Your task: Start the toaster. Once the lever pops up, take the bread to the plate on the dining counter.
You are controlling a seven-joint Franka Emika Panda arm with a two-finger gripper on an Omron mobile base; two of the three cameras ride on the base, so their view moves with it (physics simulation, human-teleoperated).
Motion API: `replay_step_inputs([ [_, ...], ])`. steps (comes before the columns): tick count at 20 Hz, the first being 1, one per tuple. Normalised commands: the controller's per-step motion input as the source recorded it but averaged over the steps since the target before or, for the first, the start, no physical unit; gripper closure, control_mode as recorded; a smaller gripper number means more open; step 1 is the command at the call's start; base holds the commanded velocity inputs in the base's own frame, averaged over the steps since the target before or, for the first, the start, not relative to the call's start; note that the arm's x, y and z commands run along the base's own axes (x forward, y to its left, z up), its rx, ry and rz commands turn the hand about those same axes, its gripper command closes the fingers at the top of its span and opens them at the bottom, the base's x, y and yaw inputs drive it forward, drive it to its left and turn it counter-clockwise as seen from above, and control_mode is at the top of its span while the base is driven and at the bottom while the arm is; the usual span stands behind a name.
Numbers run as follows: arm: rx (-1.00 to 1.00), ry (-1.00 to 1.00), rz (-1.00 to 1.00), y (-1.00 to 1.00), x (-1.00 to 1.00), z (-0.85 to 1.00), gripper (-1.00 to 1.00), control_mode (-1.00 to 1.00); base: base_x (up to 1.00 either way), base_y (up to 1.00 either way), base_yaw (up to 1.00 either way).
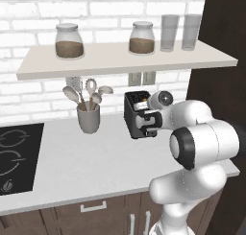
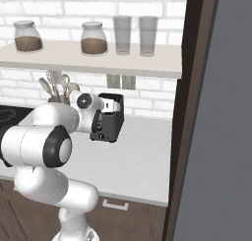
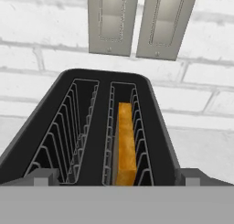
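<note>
on the surface (image 1: 72,167), right of the utensil cup (image 1: 89,118), stands the toaster (image 1: 136,115) with the bread (image 3: 126,143) down in its right slot. the pincer (image 1: 150,125) sits at its end; i cannot tell if it is spread. the carry to the plate is still left.

Toaster (image 3: 98,127) matt dark plastic, wire slots; bread (image 3: 126,143) golden, rough crust.

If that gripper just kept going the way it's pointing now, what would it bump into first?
Probably the toaster: the hand view looks along the gripper into its slots, bread in the right one. Depth is unclear; the brick wall lies beyond.
</note>
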Motion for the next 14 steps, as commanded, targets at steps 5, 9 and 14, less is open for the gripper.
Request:
replay_step_inputs([
  [5,0.0,0.0,0.0,-0.11,0.0,0.0,-1.0,-1.0,0.0,0.0,0.0],
  [9,0.0,0.0,0.0,-0.01,0.0,0.0,-1.0,-1.0,0.0,0.0,0.0],
  [14,0.0,0.0,0.0,0.0,0.0,0.0,-1.0,-1.0,0.0,0.0,0.0],
])
